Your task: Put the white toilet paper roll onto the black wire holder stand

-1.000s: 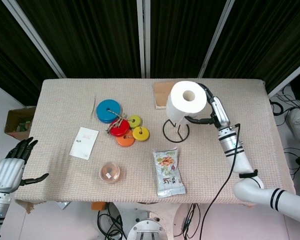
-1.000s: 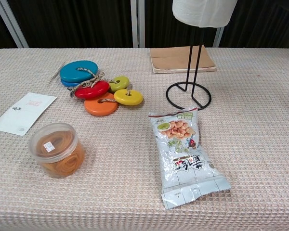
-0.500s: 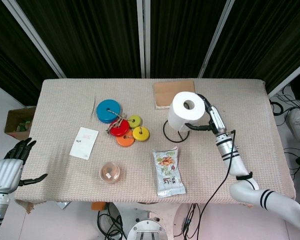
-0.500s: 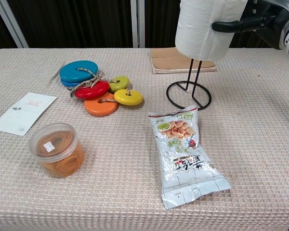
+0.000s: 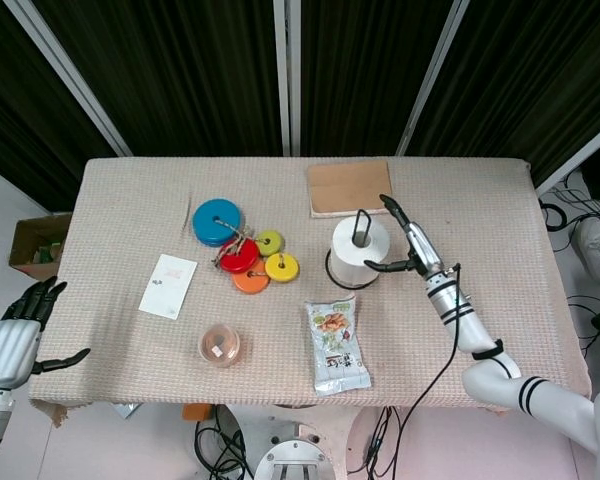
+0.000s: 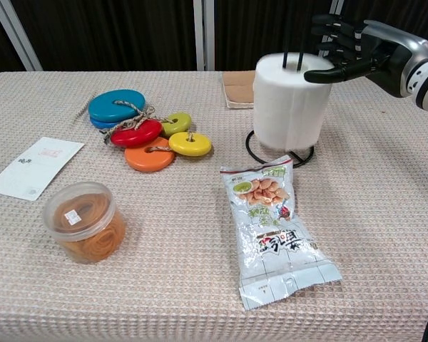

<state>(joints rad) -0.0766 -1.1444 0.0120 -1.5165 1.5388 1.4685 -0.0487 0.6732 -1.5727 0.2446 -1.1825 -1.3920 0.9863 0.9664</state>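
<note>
The white toilet paper roll (image 5: 358,252) (image 6: 289,100) sits upright low on the black wire holder stand (image 6: 250,145), whose closed wire loop pokes out of the core. The base ring (image 5: 330,271) shows under the roll. My right hand (image 5: 405,238) (image 6: 353,53) is at the roll's right side, fingers spread apart; the thumb tip is at the roll's upper rim and the other fingers stand clear. My left hand (image 5: 15,340) hangs off the table's near left corner, fingers apart, holding nothing.
Coloured discs tied with string (image 5: 242,250) lie left of the stand. A snack bag (image 5: 338,343) lies in front of it, a round plastic tub (image 5: 220,345) and a white card (image 5: 168,285) further left. A brown pad (image 5: 348,186) lies behind the stand.
The roll has come down from the top of the stand's wires to the base. My right hand came down with it and its fingers have spread off the roll.
</note>
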